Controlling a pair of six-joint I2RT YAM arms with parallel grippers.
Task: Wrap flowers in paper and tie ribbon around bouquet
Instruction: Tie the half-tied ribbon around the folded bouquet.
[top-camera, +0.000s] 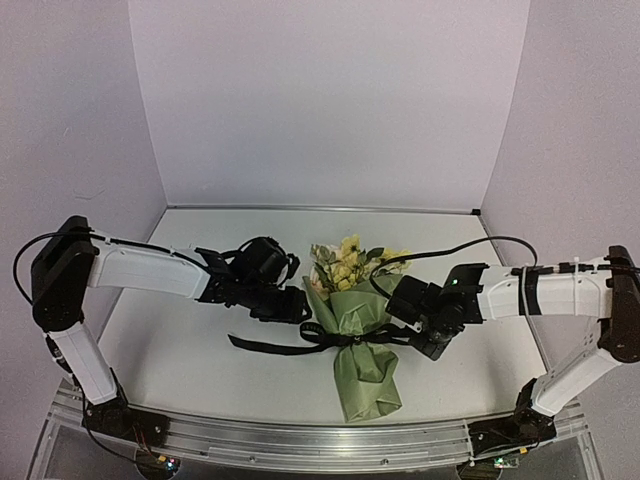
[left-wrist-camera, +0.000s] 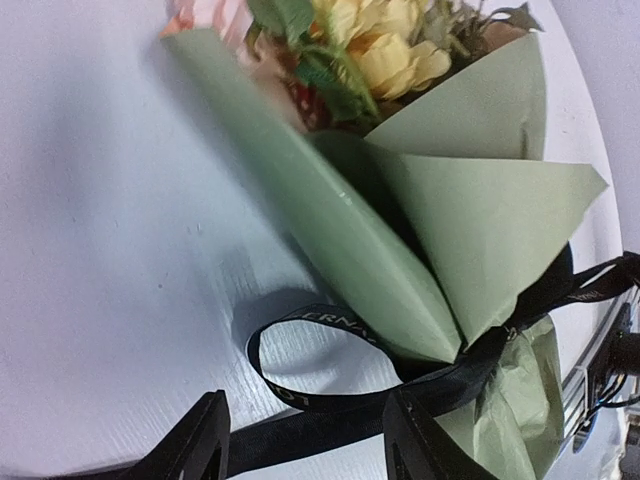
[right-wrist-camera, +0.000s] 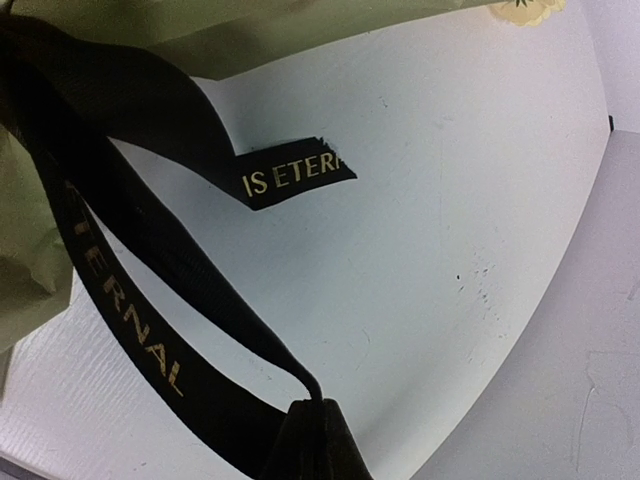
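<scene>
The bouquet lies on the white table (top-camera: 180, 350), blooms pointing away from the arms. Yellow and cream flowers (top-camera: 345, 265) (left-wrist-camera: 390, 50) stick out of the olive-green paper (top-camera: 360, 315) (left-wrist-camera: 480, 210) cone. The black lettered ribbon (top-camera: 325, 340) (left-wrist-camera: 300, 395) (right-wrist-camera: 150, 270) circles the cone's waist, one tail trailing left. My left gripper (top-camera: 303, 306) (left-wrist-camera: 312, 450) is open at the cone's left side. A ribbon strand lies loose just beyond its fingertips (left-wrist-camera: 205, 440). My right gripper (top-camera: 412, 322) (right-wrist-camera: 322, 410) is shut, pinching a ribbon strand at its tip, right of the cone.
Pale walls close in the table on three sides. An aluminium rail (top-camera: 300, 435) runs along the near edge by the arm bases. A black cable (top-camera: 470, 245) arcs above the right arm. The crumpled lower end of the paper (top-camera: 368, 385) reaches toward the rail.
</scene>
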